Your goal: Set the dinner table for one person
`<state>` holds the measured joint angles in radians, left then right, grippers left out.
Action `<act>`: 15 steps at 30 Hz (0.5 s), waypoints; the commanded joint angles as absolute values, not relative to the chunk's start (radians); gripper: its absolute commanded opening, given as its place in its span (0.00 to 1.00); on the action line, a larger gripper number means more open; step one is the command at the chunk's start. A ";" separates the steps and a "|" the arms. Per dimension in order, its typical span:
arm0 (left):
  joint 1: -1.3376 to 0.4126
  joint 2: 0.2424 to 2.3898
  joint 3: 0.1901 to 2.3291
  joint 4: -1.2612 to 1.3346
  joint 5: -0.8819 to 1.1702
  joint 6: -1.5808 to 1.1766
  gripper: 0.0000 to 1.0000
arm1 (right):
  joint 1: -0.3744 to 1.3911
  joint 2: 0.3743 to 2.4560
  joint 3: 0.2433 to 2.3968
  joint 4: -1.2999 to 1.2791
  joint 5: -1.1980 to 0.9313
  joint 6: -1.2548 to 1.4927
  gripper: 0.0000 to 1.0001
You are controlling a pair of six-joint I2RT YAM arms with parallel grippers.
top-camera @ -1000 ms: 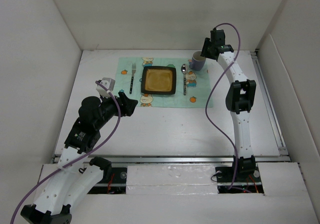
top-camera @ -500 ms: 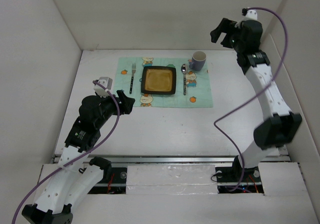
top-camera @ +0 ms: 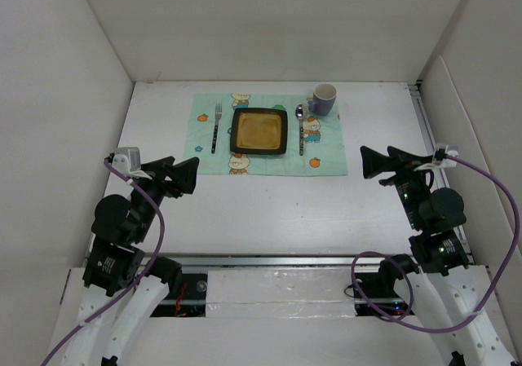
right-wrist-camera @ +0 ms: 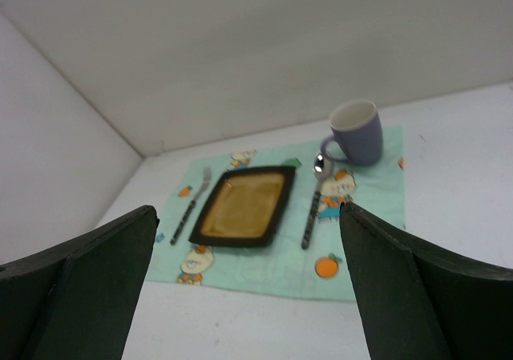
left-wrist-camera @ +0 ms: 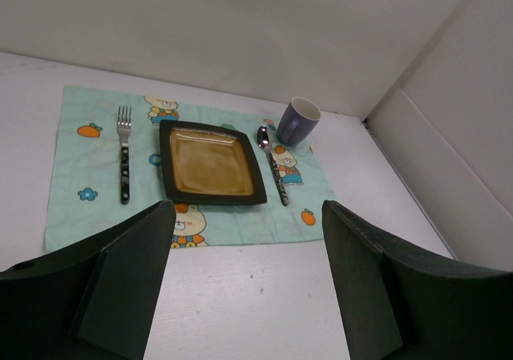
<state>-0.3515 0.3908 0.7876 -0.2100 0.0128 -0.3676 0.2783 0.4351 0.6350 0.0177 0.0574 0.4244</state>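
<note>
Top external: dinner table (top-camera: 269, 211) long axis left-right, rail (top-camera: 430, 130) at right.

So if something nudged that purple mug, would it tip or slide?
Probably slide: the mug stands upright and looks wide for its height. It sits at the placemat corner, so the cloth might bunch under it. It looks ceramic, so likely breakable if dropped.

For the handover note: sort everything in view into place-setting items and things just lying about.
Part of the job: dinner table, bear-print placemat, square brown plate, fork, spoon, purple mug.

Just there: back wall, metal rail at the near edge.
</note>
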 commanded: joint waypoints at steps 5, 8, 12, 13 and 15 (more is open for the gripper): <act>-0.348 0.417 0.778 -0.172 -0.006 -0.426 0.70 | 0.290 0.313 0.586 -0.153 0.183 0.428 1.00; -0.348 0.419 0.756 -0.155 -0.006 -0.448 0.70 | 0.290 0.336 0.603 -0.169 0.149 0.422 1.00; -0.348 0.416 0.765 -0.169 -0.005 -0.442 0.70 | 0.290 0.354 0.612 -0.158 0.138 0.414 1.00; -0.348 0.410 0.767 -0.172 -0.008 -0.443 0.70 | 0.290 0.356 0.617 -0.153 0.134 0.413 1.00; -0.348 0.403 0.775 -0.172 -0.008 -0.442 0.70 | 0.290 0.364 0.636 -0.150 0.132 0.413 1.00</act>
<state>-0.3511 0.4175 0.7586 -0.2115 -0.0048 -0.4316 0.2829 0.3580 0.5770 -0.1604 0.1425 0.4328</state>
